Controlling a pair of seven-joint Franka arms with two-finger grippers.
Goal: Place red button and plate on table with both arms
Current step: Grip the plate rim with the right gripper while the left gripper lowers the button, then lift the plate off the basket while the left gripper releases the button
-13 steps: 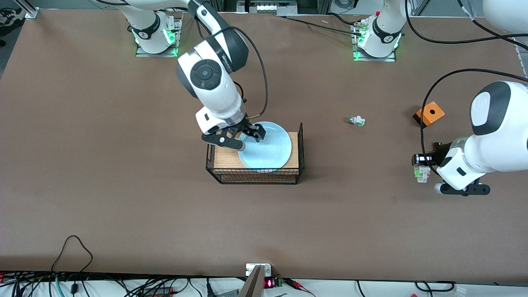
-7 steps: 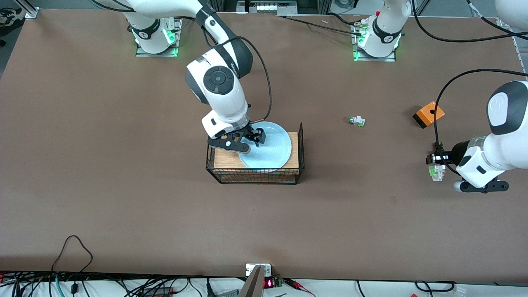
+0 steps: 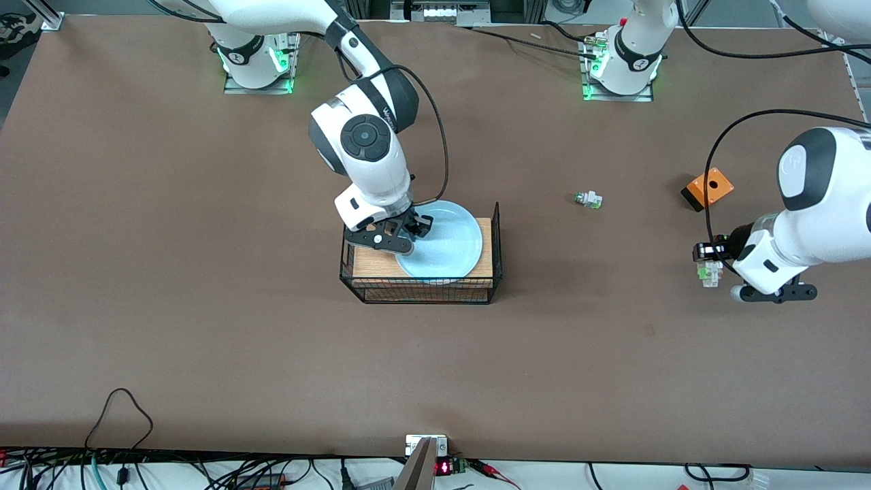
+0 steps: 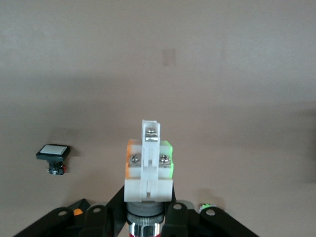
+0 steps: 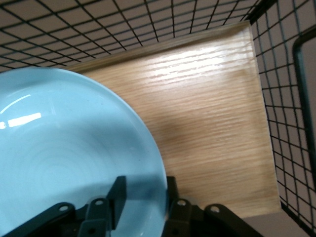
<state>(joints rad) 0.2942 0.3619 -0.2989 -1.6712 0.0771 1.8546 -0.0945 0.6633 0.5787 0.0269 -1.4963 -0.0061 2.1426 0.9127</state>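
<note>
The right gripper (image 3: 407,233) straddles the rim of the plate (image 3: 446,245) on the rack (image 3: 422,286), its fingers either side; whether they grip, I cannot tell. Over the table (image 3: 204,272) toward the left arm's end, the left gripper (image 3: 708,257) is clamped on the red button (image 3: 708,273).

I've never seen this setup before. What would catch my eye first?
The light blue plate on a wood-topped wire rack mid-table, with the right end effector straddling its rim. Next, toward the left arm's end of the table, the left end effector is shut on a red button, held above the table near an orange box.
</note>
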